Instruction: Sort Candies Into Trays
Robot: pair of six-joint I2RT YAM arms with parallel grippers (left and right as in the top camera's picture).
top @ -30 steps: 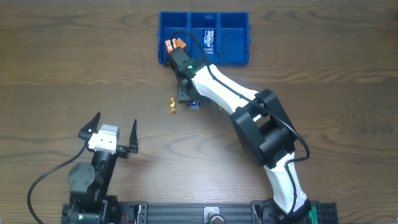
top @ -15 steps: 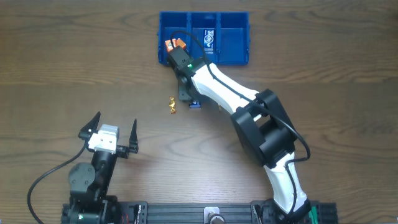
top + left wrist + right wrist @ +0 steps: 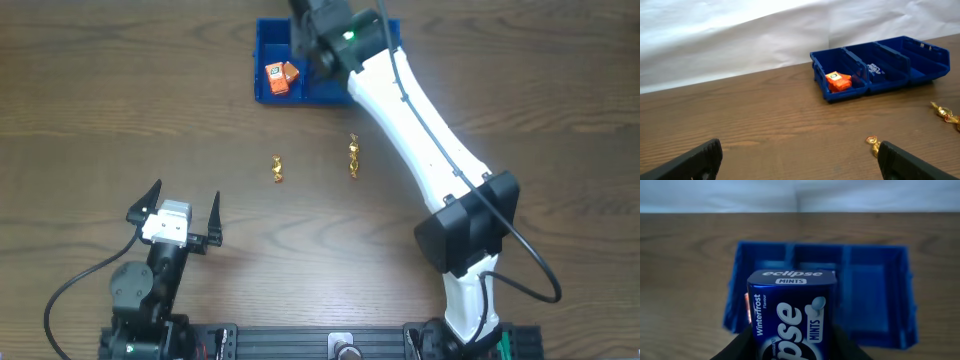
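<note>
A blue three-compartment tray (image 3: 385,35) stands at the table's far edge. Orange candies (image 3: 280,77) lie in its left compartment, as the left wrist view shows (image 3: 838,81). My right gripper (image 3: 313,28) is lifted in front of the tray (image 3: 875,295), shut on a blue mint tin (image 3: 792,315) that stands upright between its fingers. Three gold-wrapped candies lie on the table: one (image 3: 278,168) left of centre, two end to end beside the right arm. My left gripper (image 3: 175,212) hovers near the front left, open with nothing in it.
The wooden table (image 3: 120,110) is bare to the left and right of the tray. In the left wrist view the gold candies (image 3: 872,143) (image 3: 946,112) lie between the left gripper and the tray (image 3: 900,65). A white wall stands behind the table.
The right gripper has risen from the table with the blue tin and swung toward the tray. The other two gold candies, hidden under the arm before, now show. The left arm has not moved.
</note>
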